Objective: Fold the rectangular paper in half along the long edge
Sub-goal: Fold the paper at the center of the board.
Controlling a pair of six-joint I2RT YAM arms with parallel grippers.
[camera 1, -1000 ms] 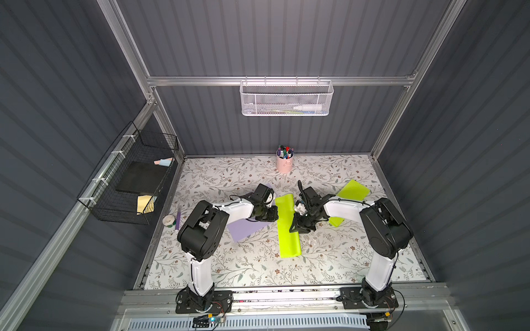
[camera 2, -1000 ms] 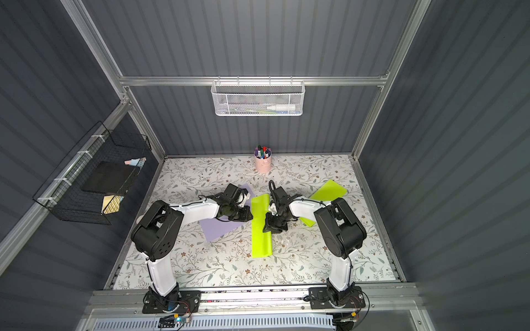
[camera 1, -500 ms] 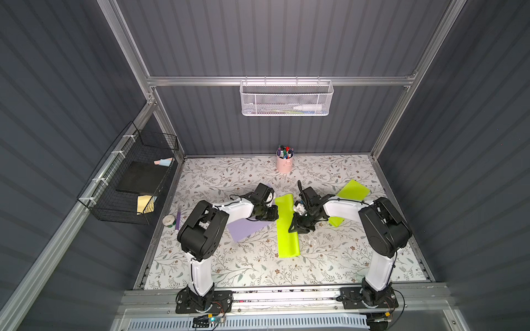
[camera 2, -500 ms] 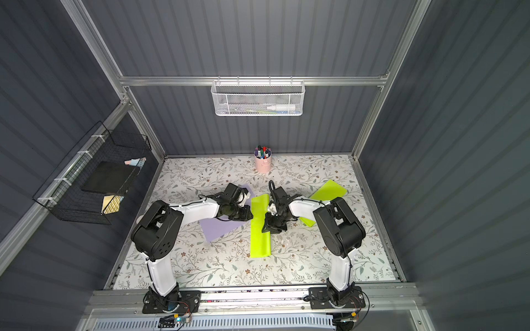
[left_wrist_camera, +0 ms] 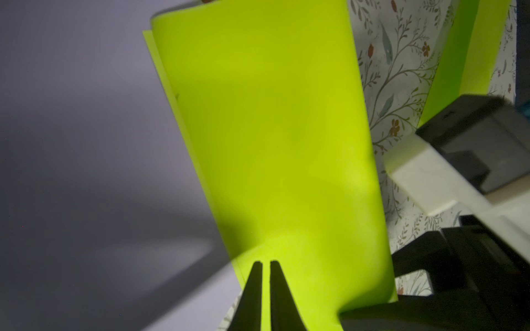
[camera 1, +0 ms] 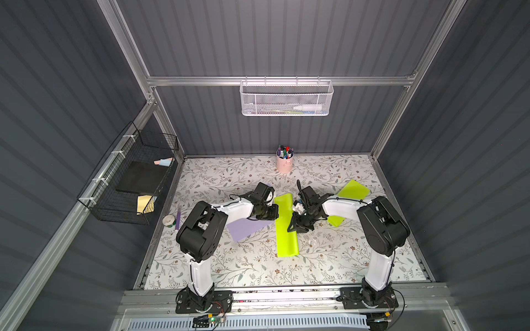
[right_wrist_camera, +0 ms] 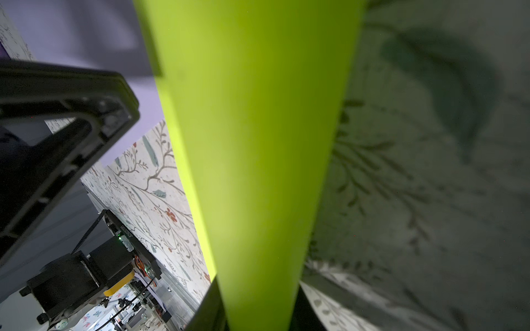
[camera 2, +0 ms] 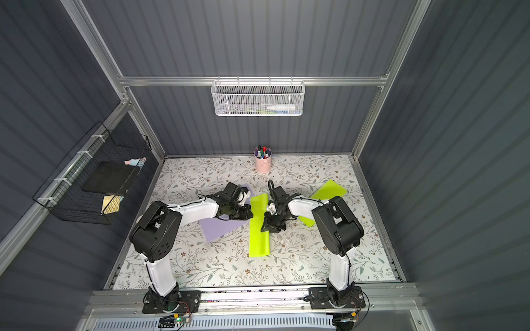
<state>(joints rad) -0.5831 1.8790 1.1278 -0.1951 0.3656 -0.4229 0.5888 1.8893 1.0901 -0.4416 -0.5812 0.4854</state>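
left gripper [left_wrist_camera: 266,262] is sitting, jaws nearly together, over the lime paper [camera 1: 286,240]; right gripper [camera 1: 296,227] is pinching its fold; long axis is running front-to-back.

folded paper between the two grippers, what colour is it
The paper is bright lime green, plain with no pattern; it shows best in the left wrist view.

L hand [left_wrist_camera: 266,262], tips nearly together; lime paper [left_wrist_camera: 272,143]

The lime-green rectangular paper sheet [camera 1: 286,232] looked smooth and matt, with a faint sheen along its curved fold. The lilac paper sheet [camera 1: 243,229] was equally matt. The floral-printed surface [camera 1: 243,266] looked flat and dull. The white mesh basket [camera 1: 285,100] and the silver frame rail [camera 1: 200,81] were metal.
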